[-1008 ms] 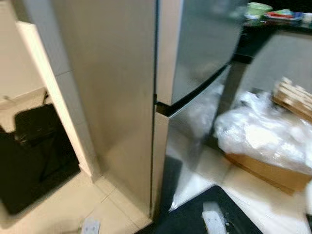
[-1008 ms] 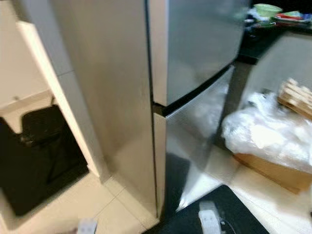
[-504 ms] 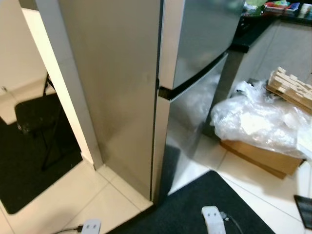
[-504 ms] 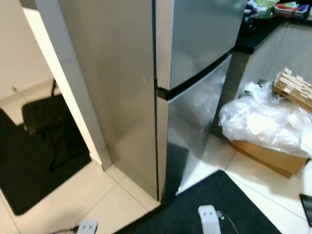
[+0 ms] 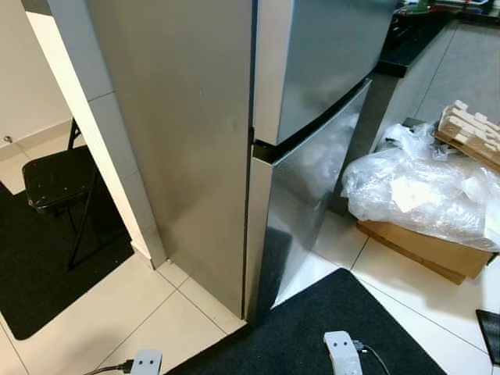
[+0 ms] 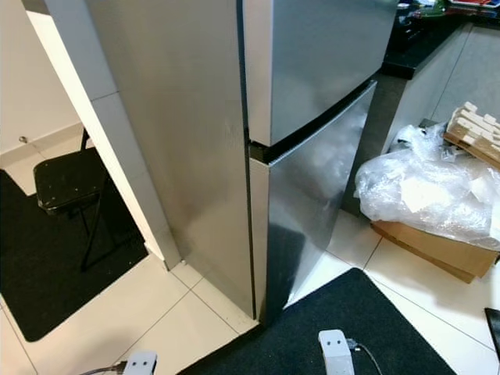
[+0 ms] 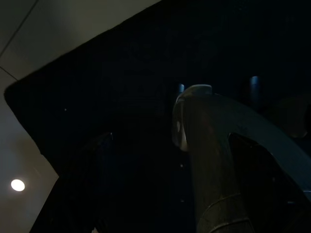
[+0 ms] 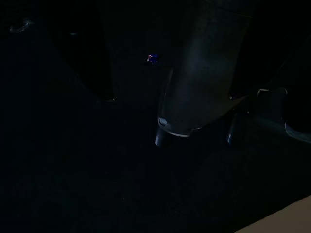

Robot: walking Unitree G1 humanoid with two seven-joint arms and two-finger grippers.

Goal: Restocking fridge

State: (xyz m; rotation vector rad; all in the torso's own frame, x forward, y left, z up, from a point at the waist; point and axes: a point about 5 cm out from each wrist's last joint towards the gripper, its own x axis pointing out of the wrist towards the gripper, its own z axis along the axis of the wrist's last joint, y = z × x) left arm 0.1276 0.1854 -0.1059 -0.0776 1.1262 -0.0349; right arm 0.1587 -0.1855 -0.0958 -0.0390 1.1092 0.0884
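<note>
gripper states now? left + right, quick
Left pincer: hangs idle over the dark mat; too dark, cannot tell if open or shut.
Right pincer: hangs idle in the shade; cannot tell either.

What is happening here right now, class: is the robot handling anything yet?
Nothing is being handled yet. The robot stands at the corner of a steel fridge, whose upper and lower doors are both shut. In front of it lies a dark mat. To its right, a cardboard box topped with clear plastic wrap sits on the tiled floor; to its left stands a black folding chair. The wrist views are very dark, with both arms hanging idle over the mat.
</note>
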